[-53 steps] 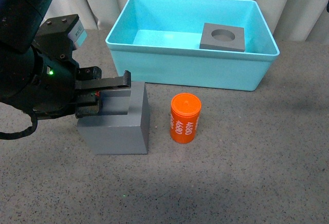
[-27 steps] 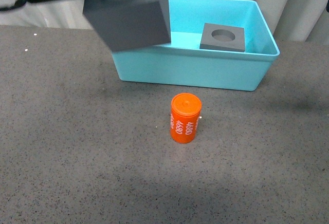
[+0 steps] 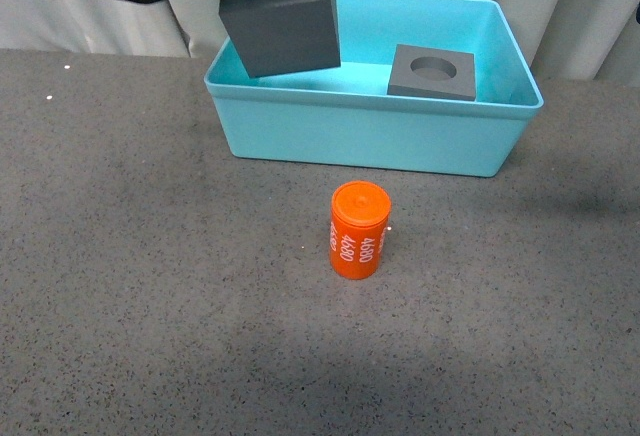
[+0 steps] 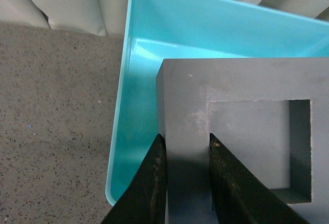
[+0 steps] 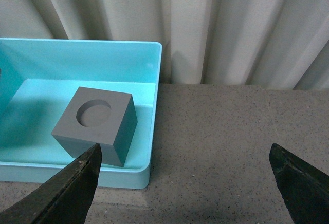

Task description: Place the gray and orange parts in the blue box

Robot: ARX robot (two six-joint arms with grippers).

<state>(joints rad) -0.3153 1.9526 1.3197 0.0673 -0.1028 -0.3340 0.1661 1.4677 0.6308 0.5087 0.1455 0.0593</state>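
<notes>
Lifted rightward, square-recess cube [image 3: 280, 21] hangs tilted over blue box [image 3: 370, 141], left pincer [image 4: 186, 143] clamping its wall; right pincer [image 5: 185, 154] gapes empty.

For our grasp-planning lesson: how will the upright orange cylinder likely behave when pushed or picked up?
The orange cylinder stands on its flat end, taller than wide, so a high push would probably tip it; lying down, it would likely roll. Its smooth curved wall looks rigid and might slip in a loose grip.
</notes>
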